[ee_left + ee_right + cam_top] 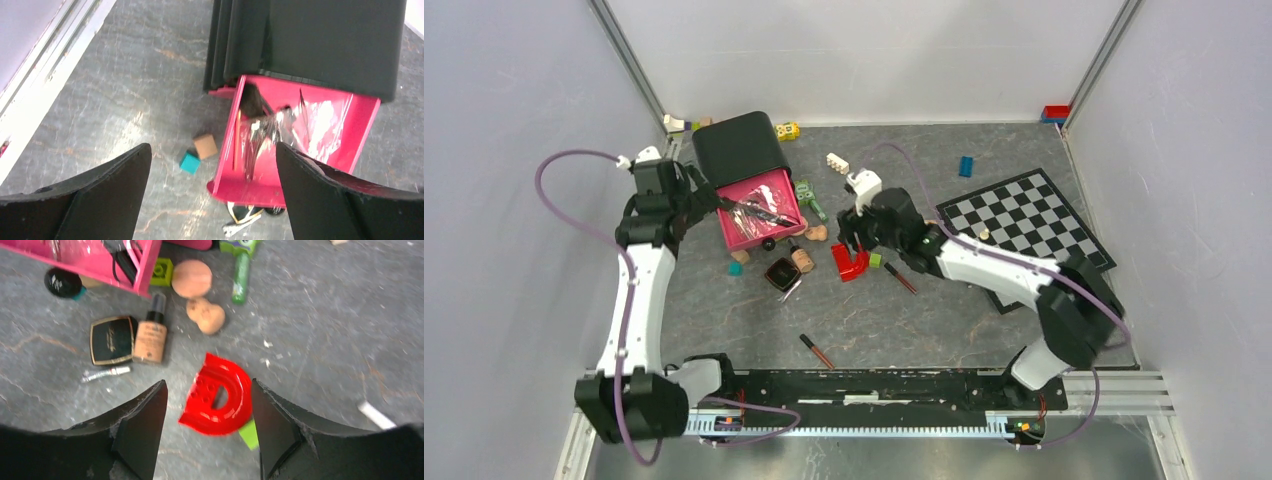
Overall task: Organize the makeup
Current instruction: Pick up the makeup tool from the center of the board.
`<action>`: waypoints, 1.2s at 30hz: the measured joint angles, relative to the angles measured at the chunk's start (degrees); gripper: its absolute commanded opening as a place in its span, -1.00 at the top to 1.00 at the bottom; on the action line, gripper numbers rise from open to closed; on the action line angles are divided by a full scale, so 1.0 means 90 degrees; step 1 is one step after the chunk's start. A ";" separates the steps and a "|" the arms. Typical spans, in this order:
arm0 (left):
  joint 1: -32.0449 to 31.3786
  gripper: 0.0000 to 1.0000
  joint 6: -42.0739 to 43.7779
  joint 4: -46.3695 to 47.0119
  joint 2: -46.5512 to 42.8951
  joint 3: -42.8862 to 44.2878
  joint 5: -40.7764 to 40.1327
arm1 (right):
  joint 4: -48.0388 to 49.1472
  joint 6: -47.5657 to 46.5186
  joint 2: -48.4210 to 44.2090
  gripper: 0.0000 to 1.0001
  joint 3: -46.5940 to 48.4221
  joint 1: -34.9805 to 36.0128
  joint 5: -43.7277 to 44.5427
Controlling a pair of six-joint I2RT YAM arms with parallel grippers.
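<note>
The pink box [759, 212] with its black lid [736, 145] open holds dark wands and a clear plastic wrap [280, 130]. My left gripper [709, 200] is open and empty, by the box's left wall [227, 145]. In front of the box lie a square black compact [111, 339], a beige black-capped bottle [150, 337], two peach sponges [192, 278] and a slim silver-white pencil [105, 373]. Two dark-red tubes [817, 350] [900, 277] lie nearer the front. My right gripper [209, 405] is open, its jaws in the air well above a red D-shaped piece [217, 395].
A teal cube [189, 162] and a tan cube [205, 145] lie left of the box. A chessboard [1024, 220] is at the right. Toy bricks [837, 162] [965, 166], a green tube toy [241, 270] and a lime brick [248, 434] are scattered about.
</note>
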 measured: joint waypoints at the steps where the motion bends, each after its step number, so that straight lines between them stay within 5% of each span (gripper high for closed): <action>1: -0.0002 -1.00 -0.0002 0.0002 -0.0340 -0.0238 0.0007 | 0.0049 0.0007 0.0257 -0.36 0.0253 -0.0039 -0.0143; 10: -0.0002 -1.00 0.0002 -0.0063 -0.1790 -0.1319 -0.0073 | 0.0097 0.0855 0.2200 -0.36 0.1829 -0.0423 -0.1083; 25: -0.0002 -1.00 0.0002 -0.0073 -0.1766 -0.1503 -0.0046 | 0.0435 0.2397 0.3653 -0.29 0.2467 -0.0733 -0.1693; 36: -0.0002 -1.00 0.0002 -0.0056 -0.1739 -0.1528 -0.0012 | 0.0714 0.2764 0.4000 0.22 0.2708 -0.0736 -0.2157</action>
